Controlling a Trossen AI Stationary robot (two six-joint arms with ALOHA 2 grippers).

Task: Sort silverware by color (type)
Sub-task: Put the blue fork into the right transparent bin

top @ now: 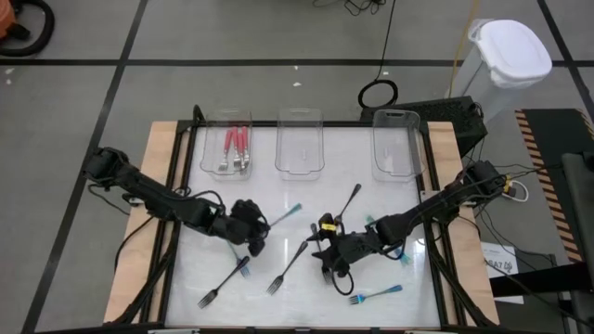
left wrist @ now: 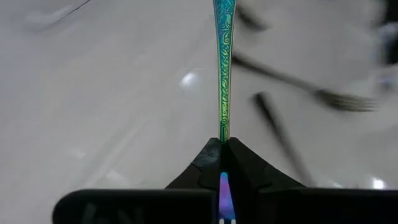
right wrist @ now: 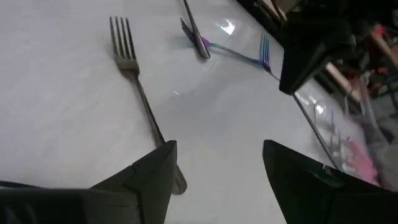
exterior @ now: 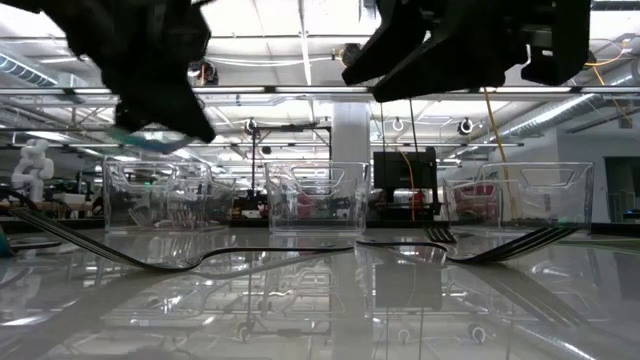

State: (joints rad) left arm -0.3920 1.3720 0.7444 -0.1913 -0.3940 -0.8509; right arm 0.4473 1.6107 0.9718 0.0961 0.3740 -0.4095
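Sorting is partly done. Three clear trays stand in a row at 12 o'clock on the table (top: 186,278). The left tray (top: 210,148) holds the red forks (top: 236,147), seemingly all of that colour, though the count cannot be read; the middle tray (top: 299,165) and the right tray (top: 393,169) hold nothing visible.

The left gripper (top: 263,225), at about 9 o'clock of table centre, is clamped on the end of a teal fork (top: 286,215), whose handle juts toward 2 o'clock. In the left wrist view the fingers (left wrist: 208,167) are pinched together on the iridescent handle (left wrist: 224,68), and in the low view the fork hangs clear of the table. It has not yet reached a tray.

The right gripper (top: 327,263), near 6 o'clock of centre, has its fingers apart and empty. In the right wrist view they are well above the table, the left one partly covering the handle of a black fork (right wrist: 138,81) lying flat; it appears poised for a pick.

Loose forks left on the table, high view: a black fork (top: 347,202) just past centre, a dark fork (top: 288,268) toward 6 o'clock, a bluish-handled fork (top: 223,283) toward 7 o'clock, and a teal fork (top: 376,295) toward 5 o'clock. Others may lie hidden under the arms.

By this judgement, one colour is sorted; black and teal remain.
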